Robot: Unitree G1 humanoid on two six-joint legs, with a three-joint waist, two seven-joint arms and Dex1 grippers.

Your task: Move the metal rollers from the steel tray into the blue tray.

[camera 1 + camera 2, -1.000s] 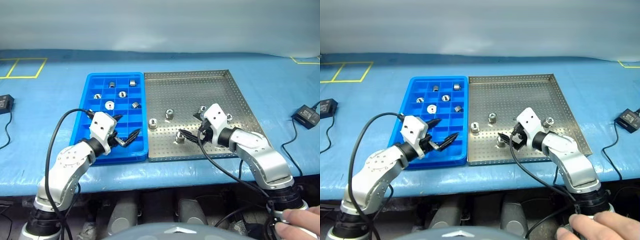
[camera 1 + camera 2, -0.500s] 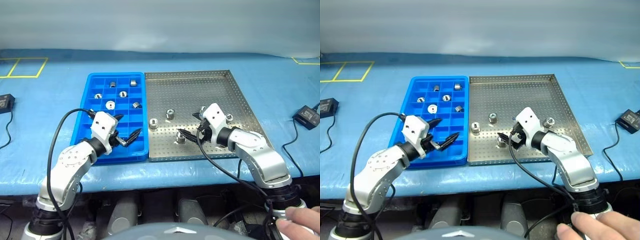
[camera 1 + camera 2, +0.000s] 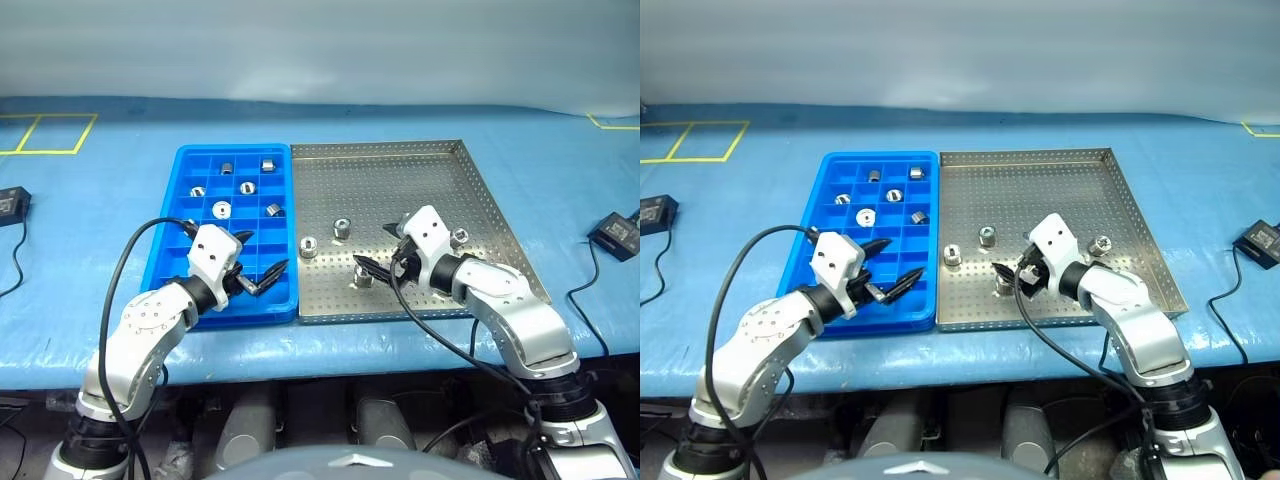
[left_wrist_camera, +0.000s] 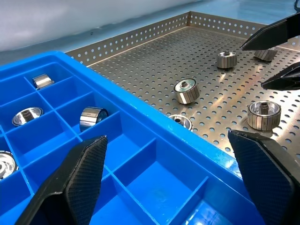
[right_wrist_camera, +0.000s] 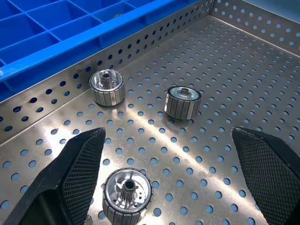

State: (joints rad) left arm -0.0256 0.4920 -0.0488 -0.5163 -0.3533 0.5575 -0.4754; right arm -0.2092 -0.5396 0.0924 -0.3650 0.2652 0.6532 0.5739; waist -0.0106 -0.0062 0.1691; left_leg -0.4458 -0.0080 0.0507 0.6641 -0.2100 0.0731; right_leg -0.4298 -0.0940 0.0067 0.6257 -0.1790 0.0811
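**On the blue-covered bench: rollers, two trays, both grippers empty**

Item 1. Large rectangular grey steel tray (image 3: 470, 180) with perforated floor and low rim, on the right. It holds five small shiny silver metal rollers (image 3: 341, 227), short ribbed cylinders with a centre hole: one at mid-tray, one near the left rim (image 3: 307, 245), one at the near side (image 3: 363, 274), one partly hidden behind the right gripper, one further right (image 3: 459, 236) just beyond the right arm.

Item 2. Bright blue plastic tray (image 3: 160, 262) divided into small square compartments, touching the steel tray's left rim. Six rollers (image 3: 219, 210) already lie in its far compartments, one per cell; the near rows are unfilled.

Item 3. Right gripper (image 3: 377, 250), fingers spread wide and grasping nothing, poised over the near roller, which sits between its fingertips (image 5: 75, 173) in the right wrist view.

Item 4. Left gripper (image 3: 258, 260), fingers likewise released and empty, hovering above the blue tray's near right compartments.

Handling, as judged: solid metal, so rigid, dense for its size and not fragile; the polished surface looks slippery, and a roller tipped on its side would roll. Best pinched across the ribbed outer wall while it stands on end, fingers low and square
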